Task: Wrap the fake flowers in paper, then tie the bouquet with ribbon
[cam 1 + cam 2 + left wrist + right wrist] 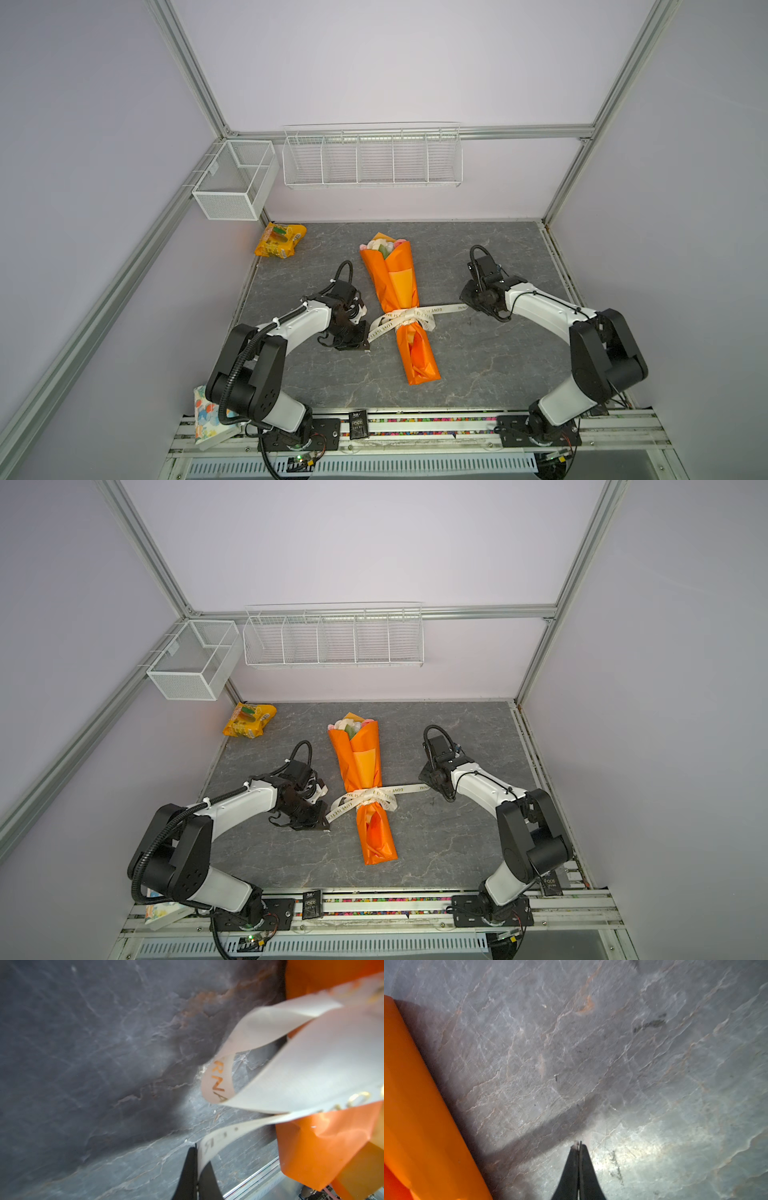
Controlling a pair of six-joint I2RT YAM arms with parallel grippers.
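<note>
1. The bouquet of fake flowers (395, 291) is lying mid-desk (478, 365), blooms pointing away from the arms, a cream ribbon (440, 309) circling its waist.
2. The left gripper (195, 1148) is pinching one ribbon end, jaws closed.
3. The right gripper (579, 1144) is near the other end, jaws closed on nothing.

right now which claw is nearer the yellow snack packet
Left. The left claw, shut on the ribbon, is on the same side of the bouquet as the snack packet; the right claw is beyond the bouquet.
</note>
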